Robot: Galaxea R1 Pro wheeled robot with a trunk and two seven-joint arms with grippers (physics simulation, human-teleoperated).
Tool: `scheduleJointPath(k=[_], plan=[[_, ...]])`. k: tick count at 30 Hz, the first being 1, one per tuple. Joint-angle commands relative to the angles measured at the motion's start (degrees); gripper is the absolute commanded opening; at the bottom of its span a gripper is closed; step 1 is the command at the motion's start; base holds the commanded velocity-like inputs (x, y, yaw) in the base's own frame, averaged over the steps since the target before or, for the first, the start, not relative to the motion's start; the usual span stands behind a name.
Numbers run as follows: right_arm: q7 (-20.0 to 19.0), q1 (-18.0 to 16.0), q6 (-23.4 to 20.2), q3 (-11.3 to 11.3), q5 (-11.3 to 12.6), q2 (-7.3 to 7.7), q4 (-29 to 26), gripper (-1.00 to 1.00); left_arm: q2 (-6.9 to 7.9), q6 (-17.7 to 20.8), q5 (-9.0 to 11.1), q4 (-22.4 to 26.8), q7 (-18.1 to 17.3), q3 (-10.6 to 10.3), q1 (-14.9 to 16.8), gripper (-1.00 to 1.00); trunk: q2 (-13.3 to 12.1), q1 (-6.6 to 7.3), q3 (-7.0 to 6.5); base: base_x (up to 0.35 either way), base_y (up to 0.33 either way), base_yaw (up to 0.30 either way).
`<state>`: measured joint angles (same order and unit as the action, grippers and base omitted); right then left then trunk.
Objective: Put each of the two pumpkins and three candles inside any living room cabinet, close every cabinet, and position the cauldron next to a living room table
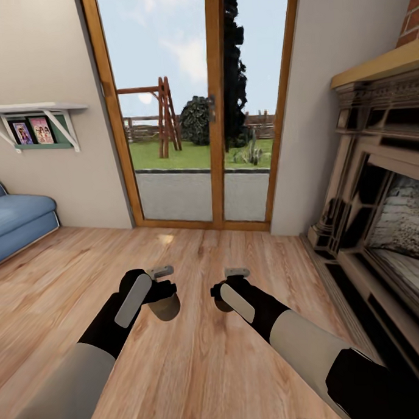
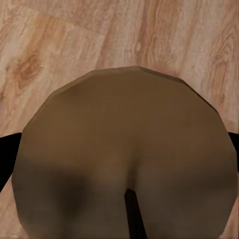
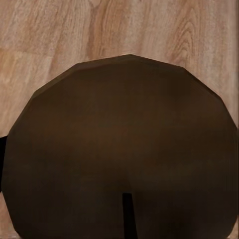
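Note:
Both arms hang low over the wooden floor (image 1: 198, 368). My left gripper (image 1: 163, 290) is shut on a candle (image 1: 167, 307); its faceted beige-brown end with a dark wick (image 2: 129, 164) sits close in front of the left wrist camera. My right gripper (image 1: 229, 289) is shut on another candle (image 1: 223, 304), and its darker brown end (image 3: 124, 149) looms large in the right wrist view. The pumpkins, the cabinet, the cauldron and the table are out of view.
Straight ahead stand tall glass doors in a wooden frame (image 1: 216, 111), with a garden behind them. A grey stone fireplace (image 1: 380, 214) lines the right wall. At the left are a blue sofa (image 1: 18, 221) and a wall shelf (image 1: 37, 113) with photos.

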<state>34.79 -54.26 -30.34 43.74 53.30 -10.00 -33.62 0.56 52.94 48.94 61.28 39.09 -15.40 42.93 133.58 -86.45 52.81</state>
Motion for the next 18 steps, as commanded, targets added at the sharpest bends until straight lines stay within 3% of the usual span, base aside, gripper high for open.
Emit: scheduleJointPath(k=[1, 18], plan=[[0.4, -0.1, -0.1, 0.2, 0.2, 0.0, 0.0, -1.0, 0.06, 0.1, 0.5, 0.1, 0.5, -0.2, 0.1, -1.0, 0.0, 0.05, 0.05, -0.323, -0.026, 0.0], [0.4, -0.1, -0.1, 0.2, 0.2, 0.0, 0.0, -1.0, -0.38, 0.0, 0.3, -1.5, 0.5, -0.2, 0.1, -1.0, 0.0, 0.05, 0.05, -0.328, -0.003, 0.0]])
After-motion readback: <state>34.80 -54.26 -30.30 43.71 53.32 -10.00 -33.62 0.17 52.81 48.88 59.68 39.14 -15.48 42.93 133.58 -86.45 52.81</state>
